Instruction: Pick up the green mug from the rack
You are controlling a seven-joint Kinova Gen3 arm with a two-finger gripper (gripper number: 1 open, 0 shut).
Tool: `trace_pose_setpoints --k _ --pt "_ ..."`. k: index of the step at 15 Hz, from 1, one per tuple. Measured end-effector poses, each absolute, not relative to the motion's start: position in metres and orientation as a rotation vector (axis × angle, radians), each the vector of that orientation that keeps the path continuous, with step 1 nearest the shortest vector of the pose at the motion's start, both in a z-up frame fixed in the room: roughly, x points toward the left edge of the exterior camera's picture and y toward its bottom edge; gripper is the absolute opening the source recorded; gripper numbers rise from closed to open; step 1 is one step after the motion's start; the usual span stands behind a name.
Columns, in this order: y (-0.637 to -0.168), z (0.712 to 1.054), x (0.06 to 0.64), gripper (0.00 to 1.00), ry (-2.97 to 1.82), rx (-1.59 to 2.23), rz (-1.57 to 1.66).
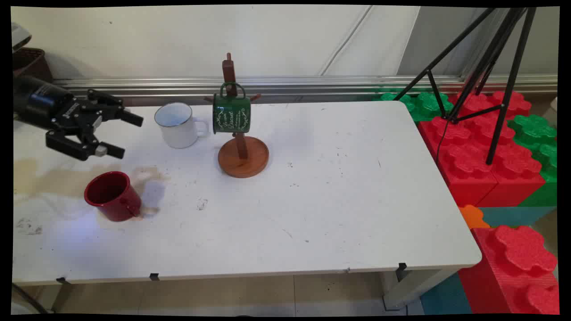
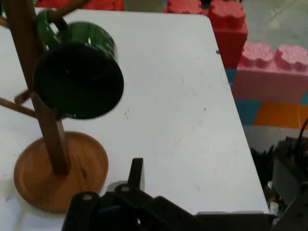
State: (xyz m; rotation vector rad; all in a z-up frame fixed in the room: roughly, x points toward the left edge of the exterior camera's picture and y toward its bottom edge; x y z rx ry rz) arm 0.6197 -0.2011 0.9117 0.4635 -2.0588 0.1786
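- The wooden mug tree point(image 1: 241, 147) stands on the white table point(image 1: 339, 196), toward its far side; every place below is given from it.
- A green mug point(image 1: 231, 113) hangs by its handle from a peg high on the tree's post, so it dangles clear of the round base with its mouth tipped sideways. In the hand view its dark opening faces the camera point(image 2: 79, 79).
- A white enamel mug point(image 1: 176, 125) sits upright just left of the tree — handle turned toward the post, not touching it.
- A red mug point(image 1: 111, 195) sits well to the tree's left and nearer the table's front edge, on a brownish stain, upright but seemingly leaning slightly; its handle points to the right.
- The gripper point(image 1: 118, 133) hovers above the table left of the tree, beyond the white mug and over the space between that mug and the red one. It holds nothing and touches nothing.
- Its two fingers are spread wide apart, pointing slantwise down toward the tree, one higher than the other, so the hand is tilted rather than aimed straight down at the table.
- Past the table's right end, well away from the tree, lie big red and green foam blocks point(image 1: 482, 147) and a black tripod point(image 1: 486, 67).
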Motion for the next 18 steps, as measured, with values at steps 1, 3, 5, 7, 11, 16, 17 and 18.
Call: trace_pose_setpoints --k 1,3,5,7,11,16,17,18 --pt "-0.204 0.912 0.618 1.00 -2.048 0.468 0.181" --pt "-0.211 0.913 0.612 1.00 -2.025 0.476 0.186" --pt "-0.216 0.912 0.608 1.00 -2.011 0.481 0.188" --pt "-0.221 0.911 0.603 1.00 -1.997 0.486 0.188" --pt "-0.233 0.905 0.592 1.00 -1.972 0.497 0.183" --pt "-0.252 0.889 0.571 1.00 -1.948 0.518 0.170" --pt "-0.256 0.886 0.567 1.00 -1.943 0.522 0.166" --pt "-0.259 0.882 0.563 1.00 -1.940 0.526 0.164"
